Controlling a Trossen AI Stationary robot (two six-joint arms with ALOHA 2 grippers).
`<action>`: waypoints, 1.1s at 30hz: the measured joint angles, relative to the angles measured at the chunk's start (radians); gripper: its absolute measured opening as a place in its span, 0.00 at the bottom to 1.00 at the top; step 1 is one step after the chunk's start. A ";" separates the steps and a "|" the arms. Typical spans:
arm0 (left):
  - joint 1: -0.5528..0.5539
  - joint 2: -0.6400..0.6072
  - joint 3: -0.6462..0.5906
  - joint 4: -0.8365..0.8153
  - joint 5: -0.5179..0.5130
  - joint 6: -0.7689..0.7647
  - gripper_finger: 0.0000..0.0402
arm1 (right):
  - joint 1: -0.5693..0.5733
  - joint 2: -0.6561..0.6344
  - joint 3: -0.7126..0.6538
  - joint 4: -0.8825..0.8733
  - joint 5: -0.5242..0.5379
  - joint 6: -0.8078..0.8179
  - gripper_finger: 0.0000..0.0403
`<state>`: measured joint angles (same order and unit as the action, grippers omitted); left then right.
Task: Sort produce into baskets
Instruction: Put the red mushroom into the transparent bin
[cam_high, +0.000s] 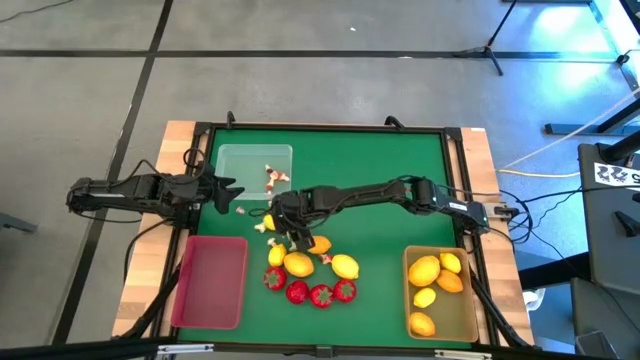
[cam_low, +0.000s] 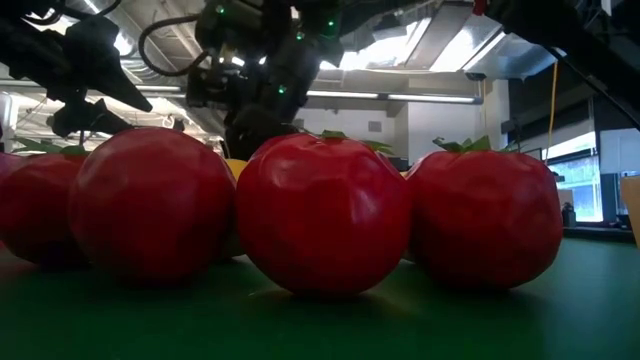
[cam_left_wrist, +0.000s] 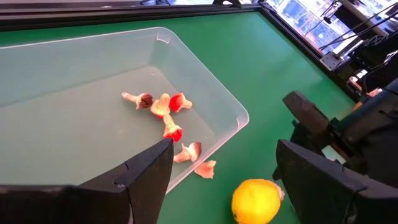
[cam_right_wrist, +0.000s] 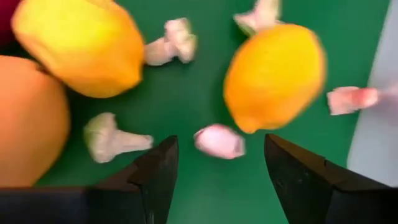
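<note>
Hovering over the loose pile mid-table, the right gripper (cam_high: 290, 232) has its fingers spread with nothing between them; in its wrist view a small pink-white bit (cam_right_wrist: 219, 140) lies on the green mat (cam_high: 380, 160) right between the fingertips, so judging by that, this scrap is the next pick. Two lemons (cam_right_wrist: 275, 73) and an orange fruit (cam_right_wrist: 28, 118) sit close around it, which probably explains the tilted approach with a moderate spread.

Left gripper (cam_high: 222, 193) waits at the near-left edge of the clear tray (cam_high: 228, 158), fingers wide apart and empty, parked clear of the right arm's reach. That tray is at far left and already holds several white-and-red bits (cam_left_wrist: 166, 112); one more lies just outside its wall.

Red tray (cam_high: 210, 282) at near left looks empty. Tan tray (cam_high: 470, 310) at near right holds lemons and an orange piece. Four tomatoes (cam_high: 310, 292) sit in a row near the front of the pile, unsorted and well apart from the red tray.
</note>
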<state>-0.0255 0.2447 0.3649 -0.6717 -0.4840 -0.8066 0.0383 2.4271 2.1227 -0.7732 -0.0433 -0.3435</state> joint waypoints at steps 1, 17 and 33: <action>0.000 0.000 0.000 0.000 0.000 0.000 0.69 | 0.000 0.000 0.000 0.002 -0.001 0.000 0.58; 0.000 0.000 0.000 0.002 0.000 0.001 0.69 | 0.000 0.044 -0.010 0.058 -0.028 0.014 0.58; 0.000 0.000 0.000 0.002 0.000 0.000 0.69 | -0.008 0.050 -0.010 0.066 -0.028 0.027 0.38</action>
<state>-0.0256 0.2443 0.3649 -0.6701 -0.4839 -0.8070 0.0299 2.4767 2.1128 -0.7071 -0.0715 -0.3160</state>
